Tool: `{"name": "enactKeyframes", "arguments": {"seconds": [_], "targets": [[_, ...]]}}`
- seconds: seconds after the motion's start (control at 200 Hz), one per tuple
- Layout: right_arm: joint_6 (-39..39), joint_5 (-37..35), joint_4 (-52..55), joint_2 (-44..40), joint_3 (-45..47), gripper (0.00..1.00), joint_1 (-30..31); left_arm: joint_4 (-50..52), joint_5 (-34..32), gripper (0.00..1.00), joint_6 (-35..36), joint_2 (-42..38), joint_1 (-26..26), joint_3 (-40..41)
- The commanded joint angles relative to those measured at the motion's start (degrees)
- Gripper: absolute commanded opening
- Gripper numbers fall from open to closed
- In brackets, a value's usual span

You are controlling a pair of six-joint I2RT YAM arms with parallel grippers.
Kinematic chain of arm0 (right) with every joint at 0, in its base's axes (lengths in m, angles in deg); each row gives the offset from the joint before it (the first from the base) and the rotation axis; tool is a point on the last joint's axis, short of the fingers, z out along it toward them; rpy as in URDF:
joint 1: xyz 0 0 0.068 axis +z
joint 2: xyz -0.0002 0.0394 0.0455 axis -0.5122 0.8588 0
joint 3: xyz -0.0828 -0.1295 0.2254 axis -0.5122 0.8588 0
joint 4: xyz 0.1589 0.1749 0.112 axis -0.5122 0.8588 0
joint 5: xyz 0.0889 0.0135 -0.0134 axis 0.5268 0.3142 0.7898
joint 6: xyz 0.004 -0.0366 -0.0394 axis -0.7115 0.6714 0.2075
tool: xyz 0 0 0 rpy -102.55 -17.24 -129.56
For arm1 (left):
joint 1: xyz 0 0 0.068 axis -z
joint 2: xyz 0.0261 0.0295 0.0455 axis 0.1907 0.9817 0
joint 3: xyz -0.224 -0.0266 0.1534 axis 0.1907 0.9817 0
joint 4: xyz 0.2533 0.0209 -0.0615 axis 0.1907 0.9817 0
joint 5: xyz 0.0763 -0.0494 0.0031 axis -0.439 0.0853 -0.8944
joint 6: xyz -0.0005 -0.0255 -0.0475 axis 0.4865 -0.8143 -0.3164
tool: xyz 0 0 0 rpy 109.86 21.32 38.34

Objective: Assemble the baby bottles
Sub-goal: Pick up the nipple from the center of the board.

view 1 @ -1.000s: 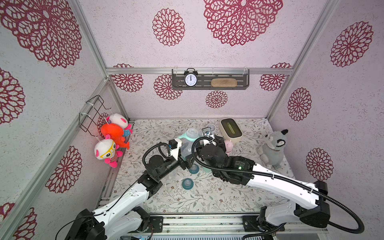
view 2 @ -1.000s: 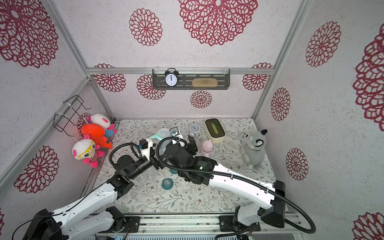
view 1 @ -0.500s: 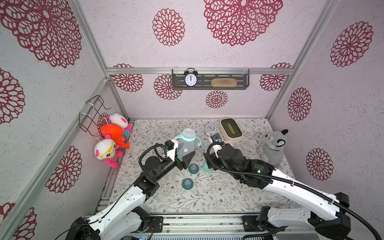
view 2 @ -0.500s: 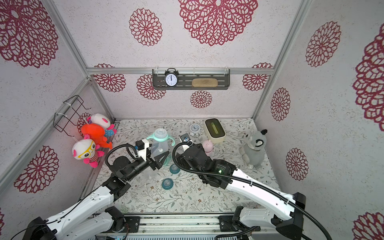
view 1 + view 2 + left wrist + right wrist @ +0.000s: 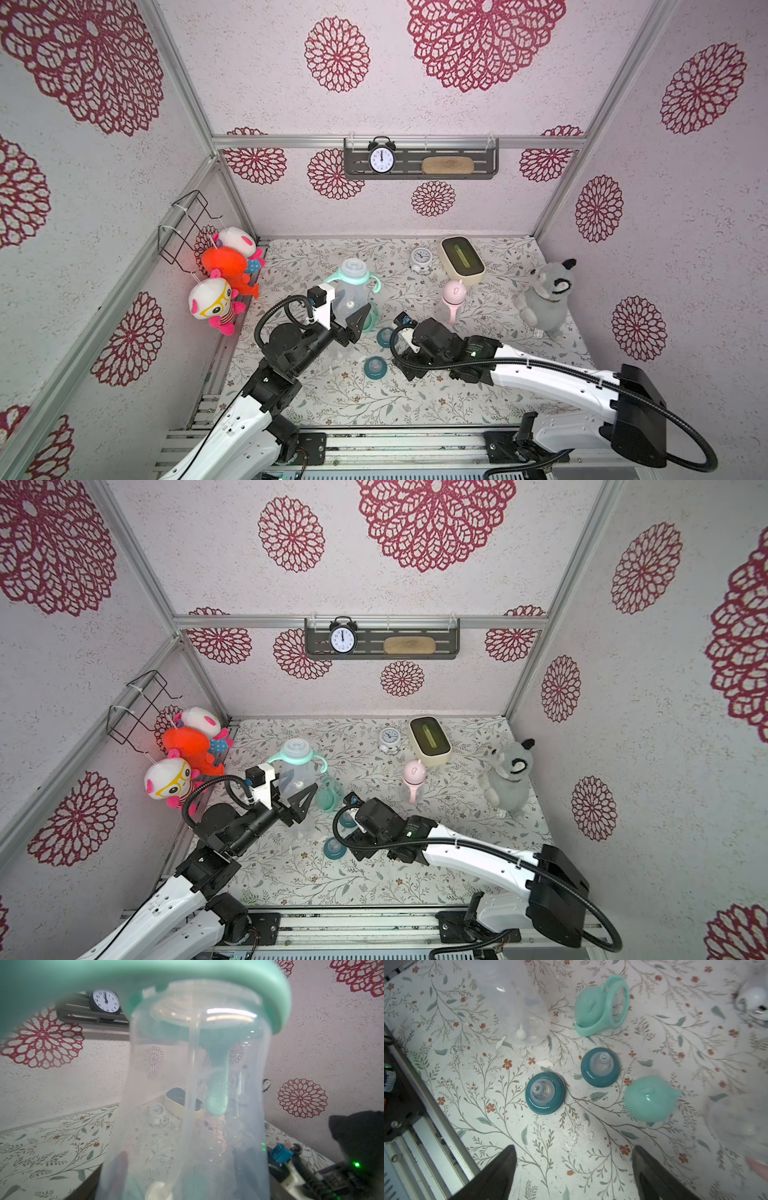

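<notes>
"Left end effector (image 5: 347, 316) first. What is it doing?"

"It's clamped on the clear plastic baby bottle with the mint two-handled ring (image 5: 353, 286), which I hold upright above the floral tabletop (image 5: 415, 399). That grip hasn't changed. The bottle's threaded neck is bare."

"And your right end effector (image 5: 573, 1147)?"

"That's what changed. A second ago it was up at the bottle's neck, close beside my left one. Now it has pulled away and come down low, with its jaws spread wide and empty. It sits over the nearer dark teal nipple collar with its clear teat (image 5: 545, 1093). A second teal collar (image 5: 600, 1067) stands just beside that one."

"What does that mean for the task?"

"I judge the ring step is finished. A collar comes next, to be screwed onto the held bottle. Further out lie a loose mint dome cap (image 5: 650, 1099), a mint handled ring leaning on another cap (image 5: 600, 1003) and a second clear bottle body (image 5: 527, 1012). The pink-capped bottle (image 5: 451, 297) stands well apart and looks complete."
</notes>
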Motion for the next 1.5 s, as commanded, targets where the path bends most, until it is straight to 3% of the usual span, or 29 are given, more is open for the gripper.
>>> {"name": "enactKeyframes", "arguments": {"seconds": [0.0, 0.61, 1.171, 1.496], "targets": [[2.44, 4.44, -6.97, 3.01, -0.44, 0.89, -0.1, 4.26, -1.96, 0.0, -0.94, -2.48, -0.34, 0.19], [6.24, 5.61, -13.38, 26.07, -9.09, 0.89, 2.97, 13.62, -3.08, 0.0, -1.51, -9.17, -0.37, -1.1], [3.94, 2.63, -10.52, 31.17, -10.7, 0.79, 3.23, 13.15, -2.42, 0.0, -1.43, -8.82, -0.37, -1.33], [3.33, 1.65, -7.59, 31.59, -10.45, 0.86, 3.76, 13.26, -2.29, 0.0, -1.47, -8.35, -0.37, -1.27]]}}
